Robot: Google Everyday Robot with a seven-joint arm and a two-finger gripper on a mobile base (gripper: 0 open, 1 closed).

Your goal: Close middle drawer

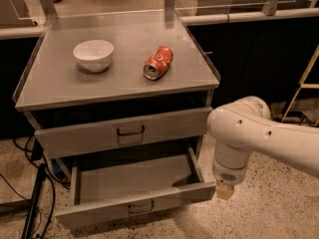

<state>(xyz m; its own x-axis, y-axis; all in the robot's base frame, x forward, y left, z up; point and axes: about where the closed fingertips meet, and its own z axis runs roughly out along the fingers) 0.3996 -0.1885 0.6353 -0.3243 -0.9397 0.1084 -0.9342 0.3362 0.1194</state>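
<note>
The middle drawer (130, 182) is pulled far out of the grey steel cabinet, and its inside shows empty. Its narrow front panel (99, 210) carries a small dark loop handle (141, 208) at the centre. My white arm comes in from the right and bends down. My gripper (225, 192) hangs at its end as a tan tip, right beside the right front corner of the drawer's front panel, at about the panel's height.
The taller-fronted drawer (124, 131) above stands slightly out. A white bowl (93, 55) and a red can (158, 62) lying on its side rest on the cabinet top (55, 86). Black cables (35, 203) run over the floor at the left. A wooden frame (304, 83) leans at the right.
</note>
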